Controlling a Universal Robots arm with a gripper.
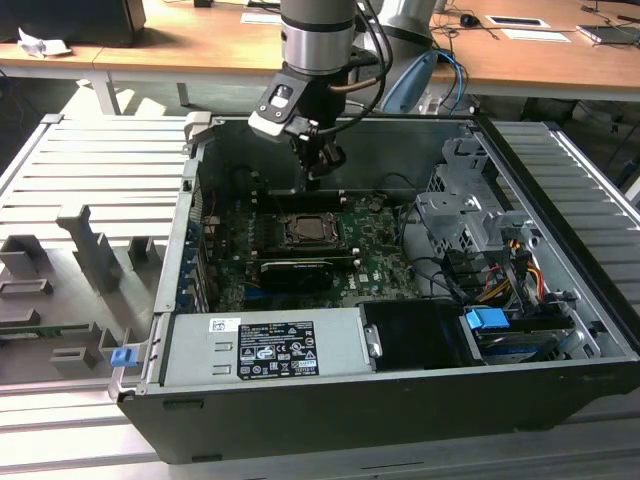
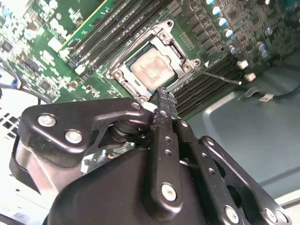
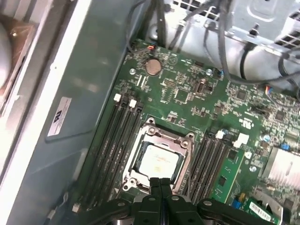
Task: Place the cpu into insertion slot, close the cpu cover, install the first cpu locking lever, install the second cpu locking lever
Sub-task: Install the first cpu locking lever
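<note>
The cpu (image 3: 157, 161), a pale silvery-tan square, lies flat in the insertion slot (image 1: 313, 246), a dark metal-rimmed socket mid-board on the green circuit board (image 3: 187, 93). The cpu cover (image 3: 166, 134), a silvery frame, lies flat, its opening framing the chip.

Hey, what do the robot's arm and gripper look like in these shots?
The arm is a silver-grey cylinder with a black band, and black cables loop down beside it. A pale grey camera block sits at the wrist. The gripper is matte black, built from flat linkage plates pinned with shiny silver screws, narrowing to slim jaws.
</note>
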